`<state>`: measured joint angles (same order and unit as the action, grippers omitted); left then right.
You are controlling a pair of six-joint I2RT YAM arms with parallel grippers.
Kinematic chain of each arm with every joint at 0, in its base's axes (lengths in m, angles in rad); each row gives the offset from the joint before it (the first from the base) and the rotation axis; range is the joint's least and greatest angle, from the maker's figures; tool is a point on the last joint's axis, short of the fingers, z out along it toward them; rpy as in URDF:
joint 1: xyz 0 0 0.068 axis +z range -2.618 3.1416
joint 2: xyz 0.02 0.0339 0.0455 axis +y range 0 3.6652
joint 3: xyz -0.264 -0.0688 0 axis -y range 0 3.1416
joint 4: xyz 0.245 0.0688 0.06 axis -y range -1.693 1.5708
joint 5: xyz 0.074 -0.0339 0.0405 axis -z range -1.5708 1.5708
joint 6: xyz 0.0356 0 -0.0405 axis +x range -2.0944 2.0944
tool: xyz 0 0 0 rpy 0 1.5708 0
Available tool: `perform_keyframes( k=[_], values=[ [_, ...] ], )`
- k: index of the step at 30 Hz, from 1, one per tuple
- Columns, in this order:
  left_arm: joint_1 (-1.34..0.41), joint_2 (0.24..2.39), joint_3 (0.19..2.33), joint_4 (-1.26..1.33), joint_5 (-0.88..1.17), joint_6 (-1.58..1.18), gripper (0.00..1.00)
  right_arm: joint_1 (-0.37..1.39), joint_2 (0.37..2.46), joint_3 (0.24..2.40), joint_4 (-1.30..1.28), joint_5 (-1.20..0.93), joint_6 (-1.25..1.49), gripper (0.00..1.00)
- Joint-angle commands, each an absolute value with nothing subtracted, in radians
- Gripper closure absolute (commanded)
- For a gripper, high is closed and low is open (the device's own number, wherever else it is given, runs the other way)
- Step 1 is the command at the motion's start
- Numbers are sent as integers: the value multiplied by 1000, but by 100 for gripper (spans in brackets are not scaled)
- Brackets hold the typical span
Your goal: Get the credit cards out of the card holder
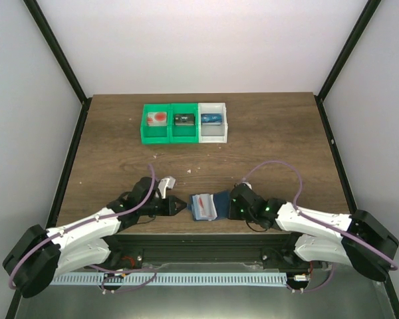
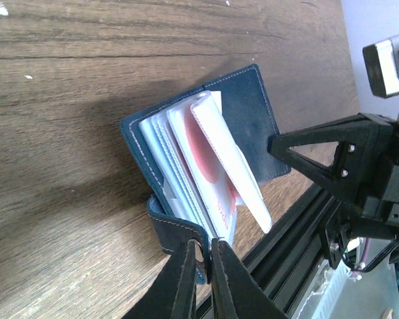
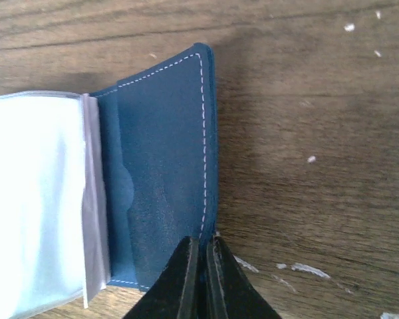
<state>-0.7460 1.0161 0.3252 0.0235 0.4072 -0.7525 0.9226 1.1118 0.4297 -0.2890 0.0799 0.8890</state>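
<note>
Card holder (image 1: 205,206) lies open at the table's (image 1: 120,146) near edge between my arms: dark blue cover, pale sleeves (image 2: 161,149) fanned up. The left wrist view shows a whitish, red-printed credit card (image 2: 219,166) poking from them. Left jaws and right jaws are each nearly shut, pinching the edges of opposite cover flaps.

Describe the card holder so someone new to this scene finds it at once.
Start at the wooden table, middle of its near edge. The card holder lies open there, dark blue with pale sleeves; the other card-sized items sit in bins at the far side.
</note>
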Motion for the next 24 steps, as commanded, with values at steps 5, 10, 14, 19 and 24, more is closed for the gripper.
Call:
perform_keyframes(
  k=[5, 10, 14, 19, 24],
  values=[
    [-748, 1057, 322, 46, 393, -755, 73, 927, 1125, 392, -259, 94, 921, 97],
    [-748, 1060, 360, 57, 426, -770, 58, 926, 1112, 380, -225, 65, 909, 97],
    [-749, 1037, 386, 67, 440, -787, 47, 927, 1115, 368, -187, 35, 911, 97],
    [-748, 997, 409, 59, 424, -809, 46, 926, 1124, 357, -150, 4, 919, 97],
    [-748, 1011, 369, 180, 479, -872, 34, 927, 1127, 339, -103, -29, 933, 98]
  ],
)
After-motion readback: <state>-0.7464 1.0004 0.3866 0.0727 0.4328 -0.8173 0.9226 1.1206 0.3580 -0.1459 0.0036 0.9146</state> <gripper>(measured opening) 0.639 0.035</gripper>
